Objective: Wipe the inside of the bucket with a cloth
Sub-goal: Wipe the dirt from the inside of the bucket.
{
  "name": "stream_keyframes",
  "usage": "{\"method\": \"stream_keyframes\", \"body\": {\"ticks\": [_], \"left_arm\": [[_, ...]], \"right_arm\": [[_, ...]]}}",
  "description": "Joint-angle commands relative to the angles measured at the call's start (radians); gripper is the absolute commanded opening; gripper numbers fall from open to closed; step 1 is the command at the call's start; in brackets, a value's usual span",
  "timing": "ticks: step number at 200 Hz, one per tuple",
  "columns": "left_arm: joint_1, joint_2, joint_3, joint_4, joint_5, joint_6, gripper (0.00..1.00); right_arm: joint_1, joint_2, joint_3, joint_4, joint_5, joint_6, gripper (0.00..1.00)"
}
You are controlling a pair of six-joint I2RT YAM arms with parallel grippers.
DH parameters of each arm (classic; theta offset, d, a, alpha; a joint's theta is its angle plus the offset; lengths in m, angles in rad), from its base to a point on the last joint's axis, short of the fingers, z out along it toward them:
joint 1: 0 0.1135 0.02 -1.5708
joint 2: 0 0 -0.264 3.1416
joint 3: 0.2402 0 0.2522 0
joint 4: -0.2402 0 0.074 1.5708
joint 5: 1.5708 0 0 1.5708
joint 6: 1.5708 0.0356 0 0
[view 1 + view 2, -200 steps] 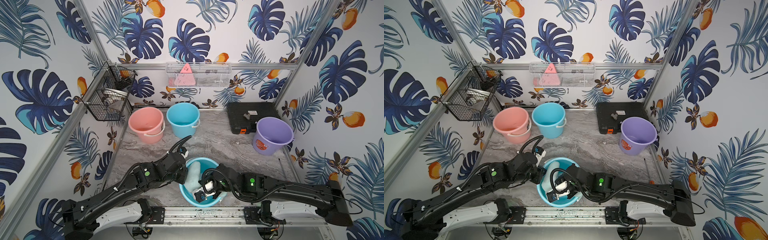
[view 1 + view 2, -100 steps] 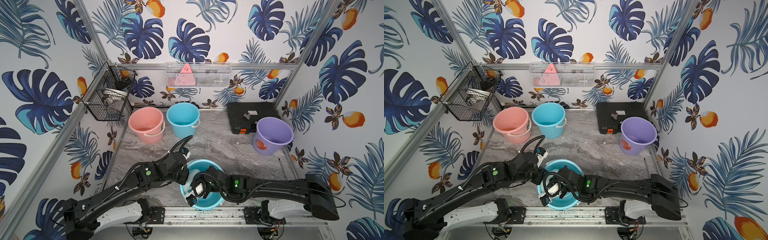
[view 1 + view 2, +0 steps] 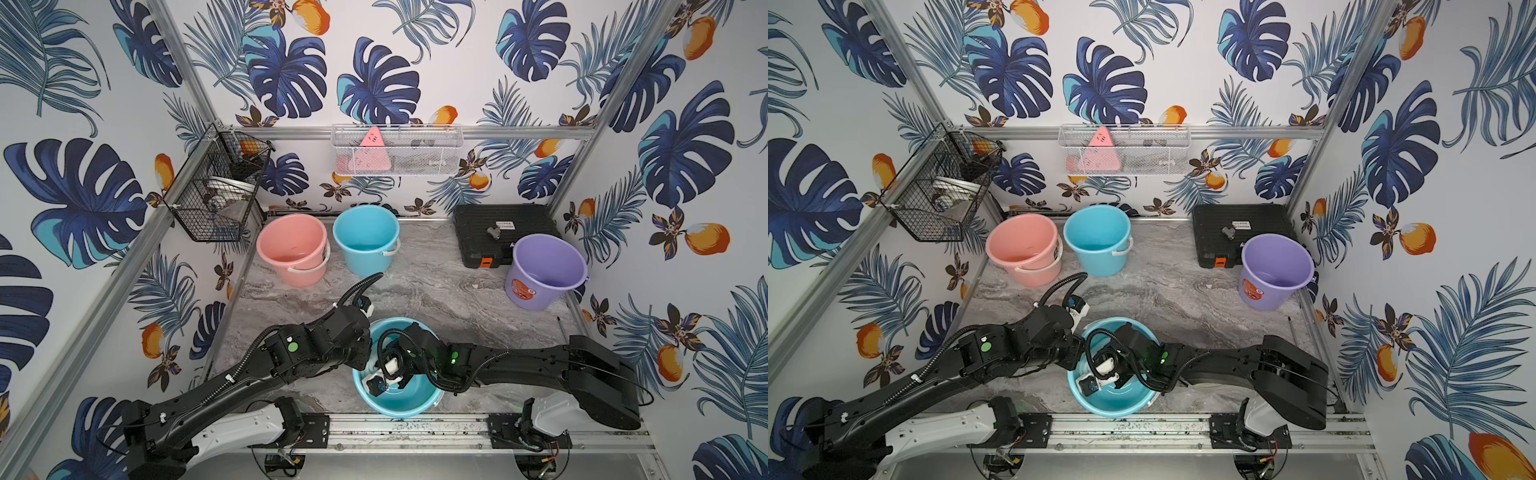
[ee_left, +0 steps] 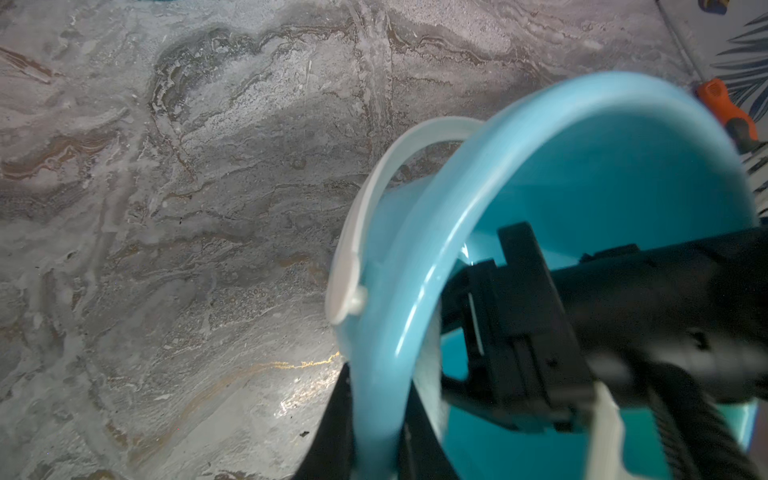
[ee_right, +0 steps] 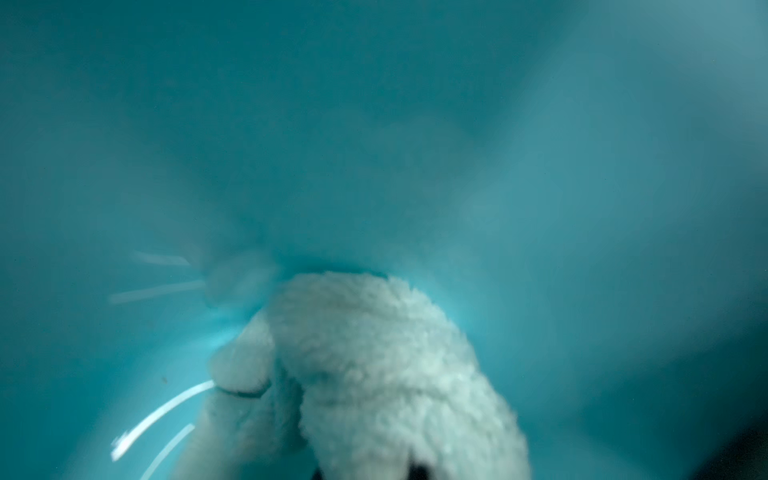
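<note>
The light blue bucket (image 3: 399,409) (image 3: 1113,409) stands at the table's front centre. My left gripper (image 3: 365,360) (image 4: 376,386) is shut on its left rim, one finger outside the wall and one inside. My right gripper (image 3: 380,380) (image 3: 1090,384) reaches down inside the bucket, close to the left wall. It is shut on the fluffy pale mint cloth (image 5: 374,374), which bulges over the jaws and presses against the blue inner wall (image 5: 374,145). In both top views the right wrist covers nearly all of the cloth.
A pink bucket (image 3: 291,249) and a second blue bucket (image 3: 365,239) stand at the back, a purple bucket (image 3: 544,270) at the right, in front of a black case (image 3: 498,228). A black wire basket (image 3: 216,199) and a white mesh basket (image 3: 395,151) hang on the walls.
My right gripper has moved down and a little left in the bucket with the cloth, and the cloth has gone under the wrist. The left gripper has stayed on the rim.
</note>
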Motion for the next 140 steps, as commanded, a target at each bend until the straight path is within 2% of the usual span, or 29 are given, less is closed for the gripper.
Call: {"method": "stream_keyframes", "body": {"ticks": [1, 33, 61, 140], "left_arm": [[-0.002, 0.005, -0.004, 0.081, 0.077, 0.026, 0.0], [-0.004, -0.006, -0.007, 0.075, 0.064, 0.023, 0.0], [-0.004, -0.003, -0.01, 0.071, 0.056, 0.02, 0.0], [-0.003, -0.017, -0.02, 0.06, 0.025, 0.004, 0.0]], "right_arm": [[-0.007, 0.035, -0.01, -0.1, -0.081, -0.003, 0.0], [-0.029, -0.006, -0.033, -0.056, -0.112, 0.073, 0.0], [-0.03, -0.068, -0.001, -0.125, -0.095, 0.067, 0.0], [-0.026, -0.344, 0.14, -0.462, 0.032, -0.074, 0.0]]}}
